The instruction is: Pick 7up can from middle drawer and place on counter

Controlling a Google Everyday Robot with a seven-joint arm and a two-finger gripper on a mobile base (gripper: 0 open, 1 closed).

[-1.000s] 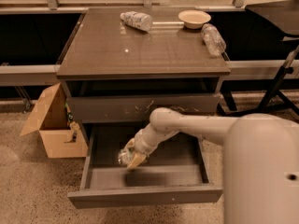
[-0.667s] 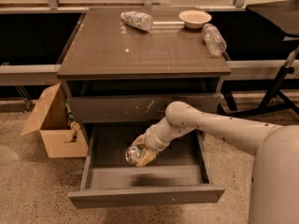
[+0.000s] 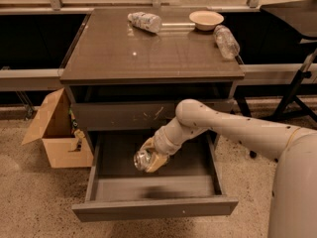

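Note:
The middle drawer (image 3: 153,208) stands pulled open below the cabinet, its plain front toward me. My gripper (image 3: 151,158) hangs over the drawer's left middle, shut on the 7up can (image 3: 142,159). The can lies sideways in the fingers with its silver end toward me, held above the drawer floor; its label hardly shows. The counter (image 3: 148,51) is the glossy grey-brown top above, well above the gripper. My arm reaches in from the right, across the drawer.
A whitish patterned bottle (image 3: 144,21), a tan bowl (image 3: 206,19) and a clear plastic bottle (image 3: 227,41) lie at the counter's far side. A closed drawer front with white scratches (image 3: 148,114) is just above the gripper. A cardboard box (image 3: 54,130) stands left, a black stand (image 3: 297,93) right.
The gripper has come up off the drawer floor with the can in it, shifting a little right and up. My arm has stretched out and my body has drawn back right.

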